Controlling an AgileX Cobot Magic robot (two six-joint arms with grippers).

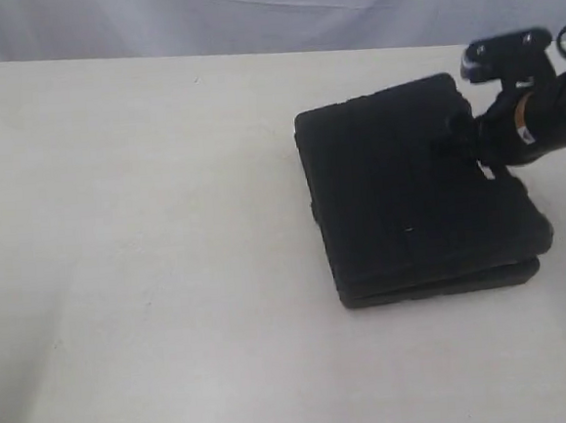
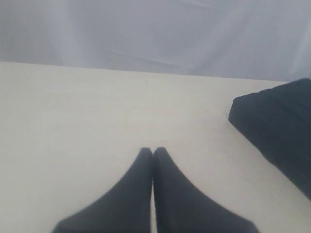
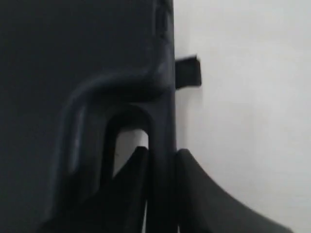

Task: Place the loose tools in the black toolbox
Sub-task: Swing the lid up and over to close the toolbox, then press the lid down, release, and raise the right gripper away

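Right gripper (image 3: 162,158) clamped on toolbox (image 1: 409,197) handle (image 3: 163,109) at box's 2 o'clock | left gripper (image 2: 153,153) pressed together, empty | box shut, no loose tools visible: packing looks done.

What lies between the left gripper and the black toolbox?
Only bare table lies between the left gripper and the black toolbox; the left wrist view shows it.
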